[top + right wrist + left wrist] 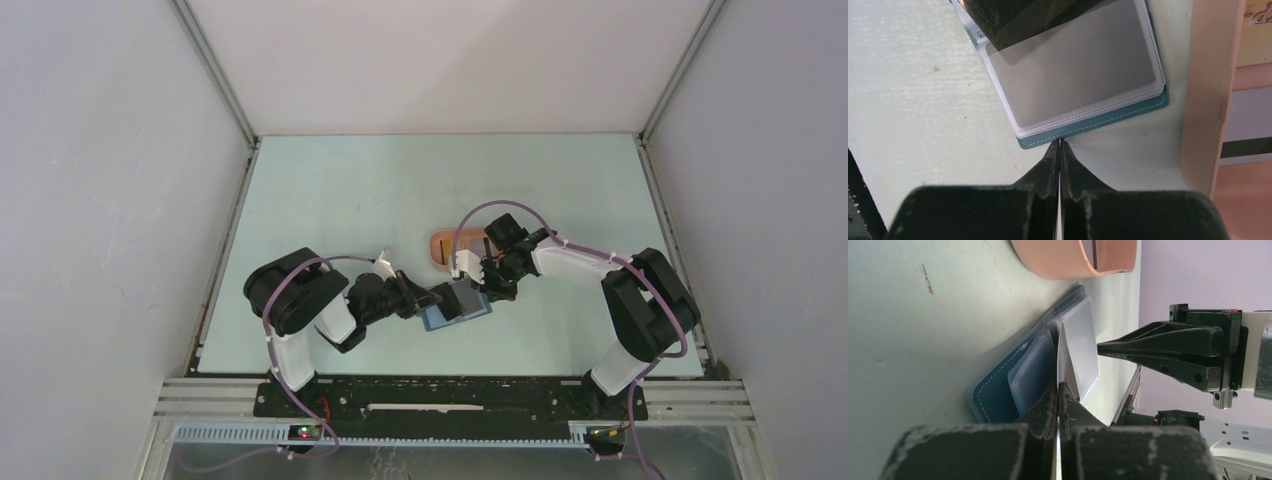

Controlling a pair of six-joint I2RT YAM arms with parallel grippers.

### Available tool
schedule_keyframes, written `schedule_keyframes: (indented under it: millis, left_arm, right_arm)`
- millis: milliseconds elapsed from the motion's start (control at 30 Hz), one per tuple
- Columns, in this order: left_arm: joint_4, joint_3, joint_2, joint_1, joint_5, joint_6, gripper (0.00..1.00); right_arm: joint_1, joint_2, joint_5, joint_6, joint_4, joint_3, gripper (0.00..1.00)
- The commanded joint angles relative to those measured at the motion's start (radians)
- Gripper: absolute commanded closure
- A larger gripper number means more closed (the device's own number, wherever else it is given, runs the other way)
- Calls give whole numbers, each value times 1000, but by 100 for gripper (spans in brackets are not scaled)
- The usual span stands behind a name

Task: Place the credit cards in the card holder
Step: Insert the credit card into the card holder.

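Seen from above, two black grippers meet over an open card holder [455, 311] lying flat on a matt pale-green table [350, 200]. The holder is dark-blue leather with pale stitching and a stack of glossy clear sleeves. The left gripper [1059, 387] is pinched tight on a thin sheet [1060, 347] that stands upright, edge-on. The right gripper [1060, 148] has its fingers pressed together, tips at the holder's stitched edge. Just beside the holder, a smooth peach tray [1200, 100] with a rounded wall holds the credit cards [1248, 125], one of them orange-yellow.
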Motion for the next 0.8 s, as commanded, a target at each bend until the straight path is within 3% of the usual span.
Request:
schedule_keyframes:
  millis: [0, 767]
  left_arm:
    - [-56, 23, -6, -9, 10, 26, 100]
    - [-225, 61, -26, -8, 66, 1, 100]
  right_arm:
    - [11, 3, 2, 11, -9, 31, 98]
    - [18, -1, 5, 9, -10, 31, 98]
